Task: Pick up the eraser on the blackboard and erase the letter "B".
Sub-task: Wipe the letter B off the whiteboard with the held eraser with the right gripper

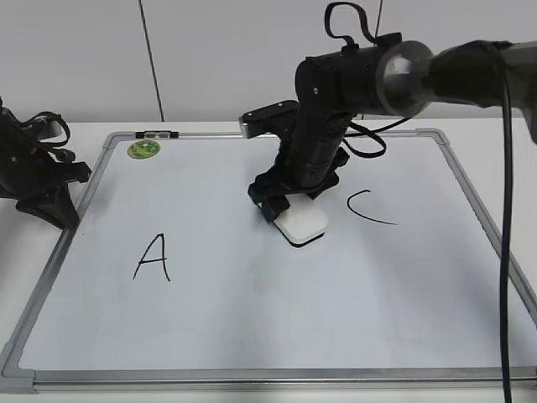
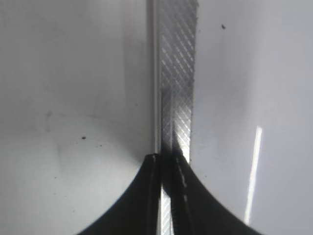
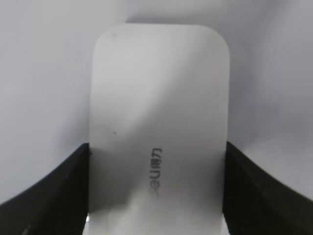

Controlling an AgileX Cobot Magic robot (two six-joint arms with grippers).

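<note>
Eraser (image 3: 159, 132) filled the right wrist view, clamped on both long sides by the right hand (image 1: 289, 211), pressed flat on the blackboard (image 1: 252, 336) at centre frame, between the black "A" (image 1: 152, 258) and "C" (image 1: 369, 207). No "B" visible; likely under the eraser or already wiped. Wiping step, by the look. Next: short strokes, steady pressure, clear of the "C". Left hand (image 2: 166, 196) parked at left edge, pinched shut, empty.

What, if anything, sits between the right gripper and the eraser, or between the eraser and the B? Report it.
Nothing visible. The right gripper already clamps the eraser by its long sides, and the eraser rests on the blackboard between the A and the C, where a B would be; no B shows. The green magnet lies far off.
</note>
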